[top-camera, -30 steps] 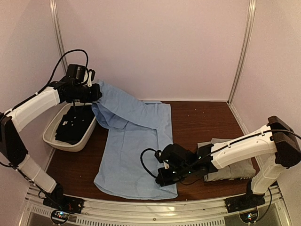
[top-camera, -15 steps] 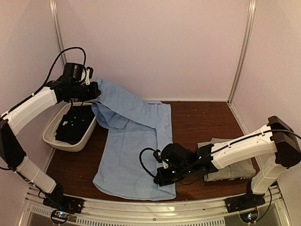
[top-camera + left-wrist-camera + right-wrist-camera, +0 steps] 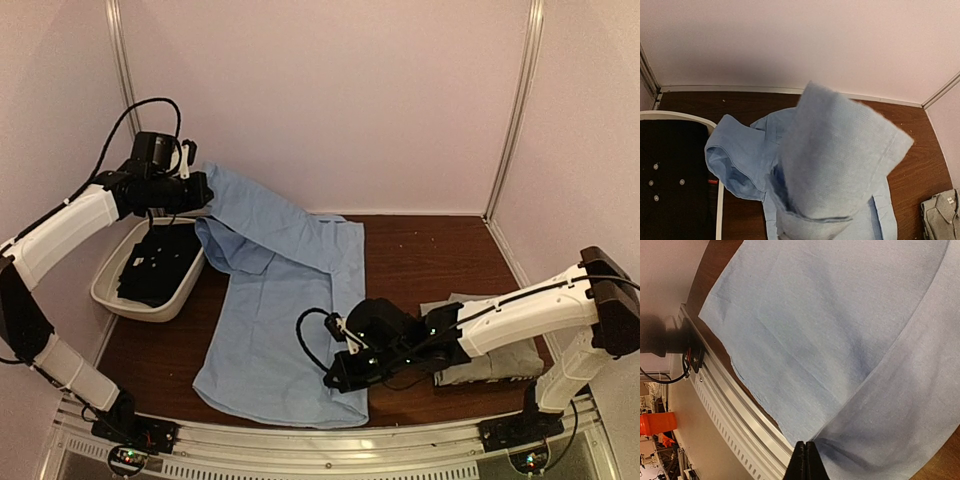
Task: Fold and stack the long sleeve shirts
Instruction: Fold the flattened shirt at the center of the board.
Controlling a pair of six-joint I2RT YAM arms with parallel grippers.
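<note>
Clenched on the light blue shirt, left gripper and right gripper raised it slightly.

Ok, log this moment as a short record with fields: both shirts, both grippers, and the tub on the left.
light blue shirt: partly folded, lying on the table, far left end lifted
grey shirt: folded, near right of table, partly hidden by the right arm
left gripper: shut on the light blue shirt's raised end
right gripper: shut on the light blue shirt's near right corner, low at the table
white tub: left of table, holds a dark garment with buttons
</note>
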